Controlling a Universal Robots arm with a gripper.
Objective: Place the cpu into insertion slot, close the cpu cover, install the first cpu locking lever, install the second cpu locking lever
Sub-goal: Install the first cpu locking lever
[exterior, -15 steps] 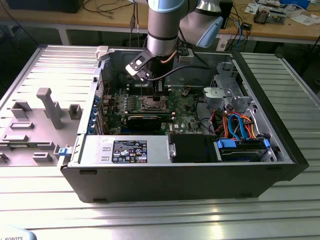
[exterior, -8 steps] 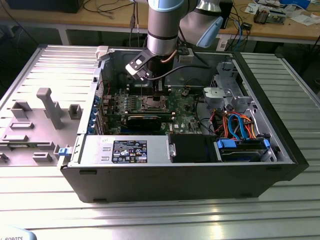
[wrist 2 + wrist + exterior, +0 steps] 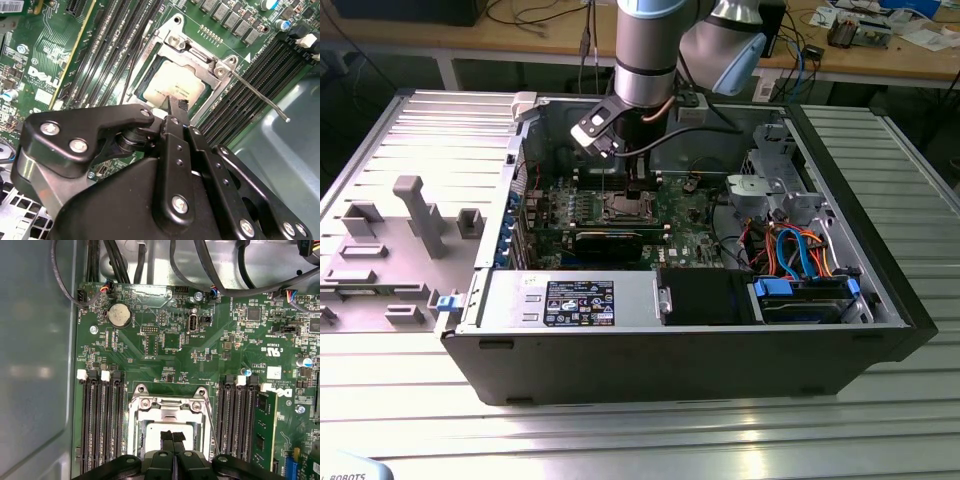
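Note:
The cpu [image 3: 170,82] lies flat in the insertion slot [image 3: 625,208] on the green circuit board, its dull silver top showing. The cpu cover [image 3: 172,35], a silver frame, lies down around it in both wrist views [image 3: 167,405]. One thin locking lever [image 3: 260,97] sticks out free past the socket's corner, away from the board. My gripper [image 3: 177,106] is shut with nothing between its black fingertips [image 3: 169,437]. It hangs right over the cpu's top, at or just above it. In the exterior view the gripper [image 3: 635,185] reaches down into the open computer case.
Black memory slots [image 3: 102,425] flank the socket on both sides. A long black expansion card [image 3: 610,240] lies in front of it in the exterior view. Coloured cables [image 3: 800,250] and a drive cage [image 3: 770,185] fill the exterior view's right. The grey case wall [image 3: 35,365] is close.

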